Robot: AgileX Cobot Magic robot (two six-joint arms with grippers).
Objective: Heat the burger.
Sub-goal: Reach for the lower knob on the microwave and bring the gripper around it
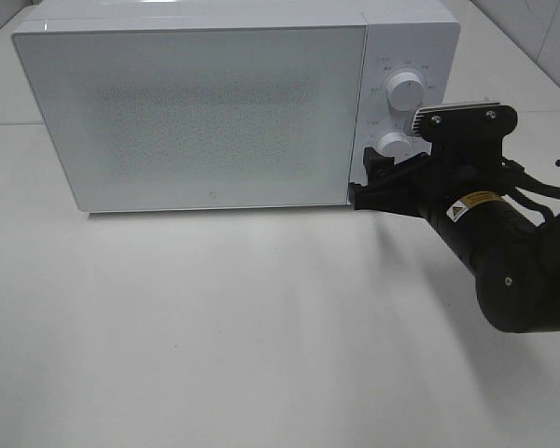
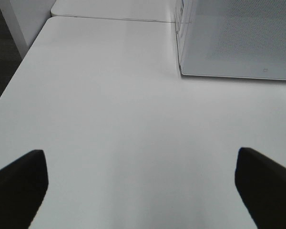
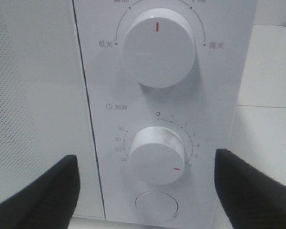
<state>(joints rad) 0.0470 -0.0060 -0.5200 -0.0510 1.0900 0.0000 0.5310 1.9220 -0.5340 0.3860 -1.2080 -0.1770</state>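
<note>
The burger is out of view. The white microwave point(image 1: 205, 112) stands at the back of the table with its door shut. My right gripper point(image 1: 375, 177) is open just in front of the control panel. In the right wrist view the right gripper point(image 3: 145, 160) has its fingers on either side of the lower timer knob point(image 3: 156, 155), apart from it. That knob's red mark points at about 5. The upper power knob point(image 3: 158, 47) points straight up. My left gripper point(image 2: 140, 164) is open and empty over bare table.
A round door button point(image 3: 156, 206) sits below the timer knob. The microwave's left corner point(image 2: 190, 47) shows in the left wrist view. The white table point(image 1: 215, 327) runs in front of the microwave, and its left edge point(image 2: 19, 67) drops to a dark floor.
</note>
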